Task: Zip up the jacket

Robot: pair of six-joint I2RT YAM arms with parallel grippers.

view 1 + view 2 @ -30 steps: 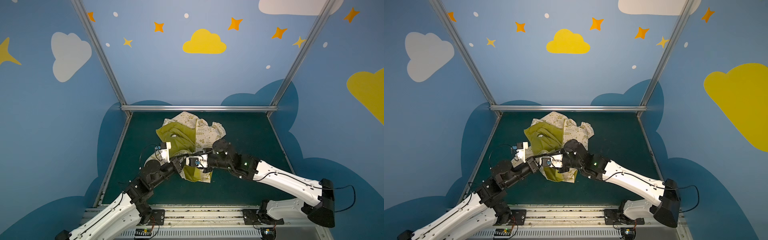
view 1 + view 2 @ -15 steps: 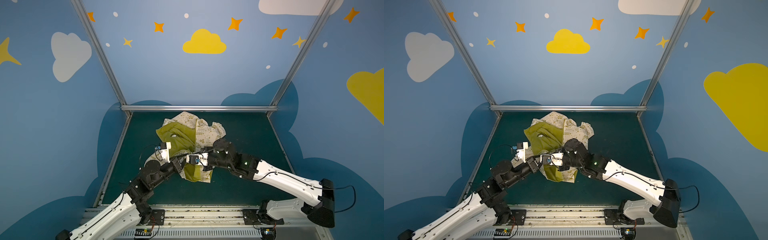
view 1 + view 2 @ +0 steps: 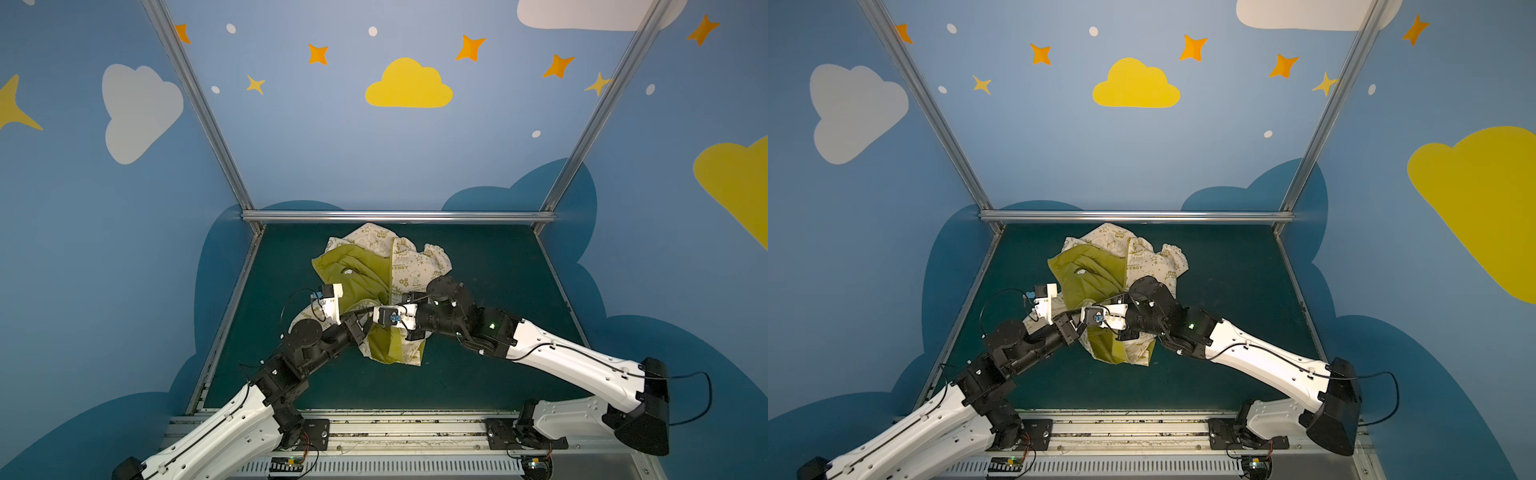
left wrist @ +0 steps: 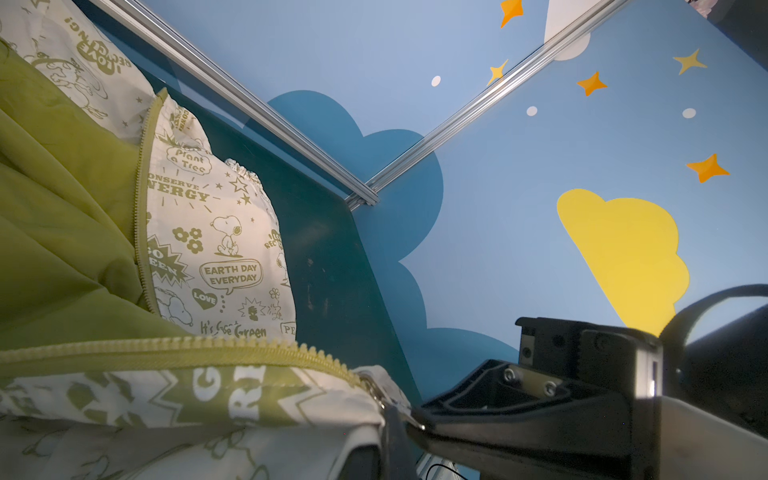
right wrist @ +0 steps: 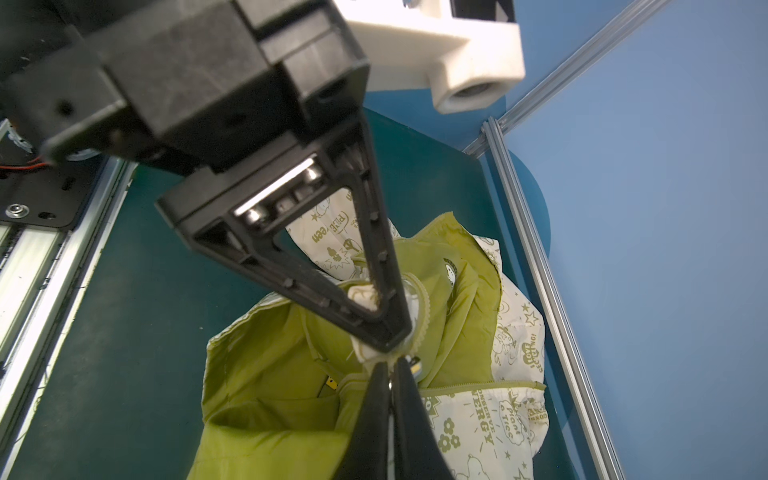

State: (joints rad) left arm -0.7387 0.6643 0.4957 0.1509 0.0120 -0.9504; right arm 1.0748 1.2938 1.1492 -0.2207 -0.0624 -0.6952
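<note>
Both grippers pinch the rumpled jacket at mid-worktop.

The jacket [image 3: 409,266] lies crumpled in the middle of the dark green worktop [image 3: 478,374], a little toward the back rail [image 3: 399,216]. It is thrown open, so its olive lining faces up beside the printed cream shell. The left gripper [image 5: 392,343] is clenched on a bunch of cream cloth at the end of the zipper [image 4: 166,345]. The right gripper [image 5: 390,368] meets it tip to tip, jaws pressed together on what looks like the metal zipper slider [image 4: 376,388]. Another run of teeth follows the lining's edge, unjoined.
</note>
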